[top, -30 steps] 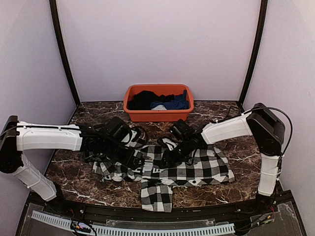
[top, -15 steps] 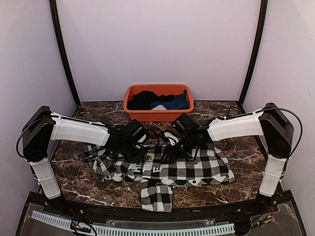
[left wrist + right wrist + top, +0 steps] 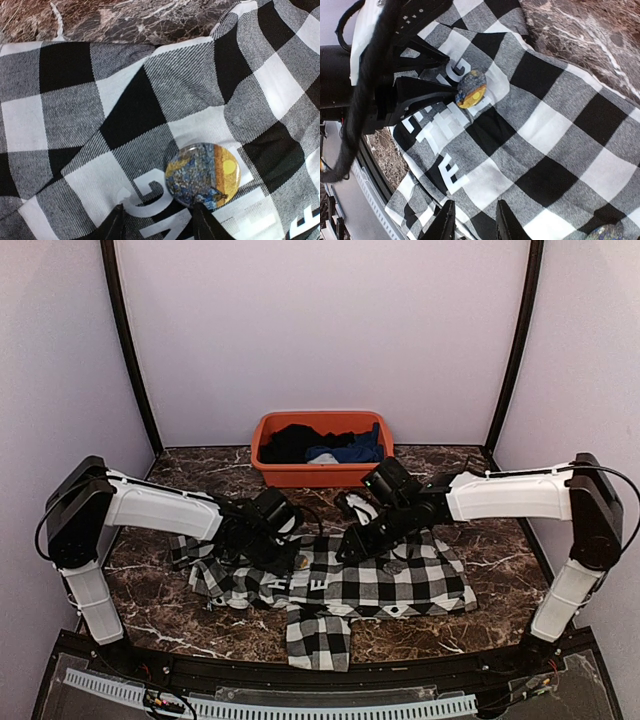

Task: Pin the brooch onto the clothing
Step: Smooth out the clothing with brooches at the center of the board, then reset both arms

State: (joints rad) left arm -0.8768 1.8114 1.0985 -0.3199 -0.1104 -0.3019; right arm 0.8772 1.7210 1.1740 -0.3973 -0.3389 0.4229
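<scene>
Brooch [image 3: 202,175]: lies face up on the checked shirt [image 3: 400,585], at the edge of the white lettering (blue and yellow painting on its face).
Shirt: spread on the bench [image 3: 500,550].
Left fingers [image 3: 116,225]: parted, gripping nothing, one tip just beside the brooch.
Right fingers [image 3: 445,222]: released and empty, over the shirt.
Change: your right arm [image 3: 500,498] now stretches further right than half a second ago; your left arm [image 3: 160,508] sits much as before.

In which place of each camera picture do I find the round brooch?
Top external: too small to be sure; at most a speck by the left gripper, near the centre.
Left wrist: the brooch is lower centre-right, lying on the shirt.
Right wrist: upper centre-left.
Shared landmark: the white block letters beside the brooch.
</scene>
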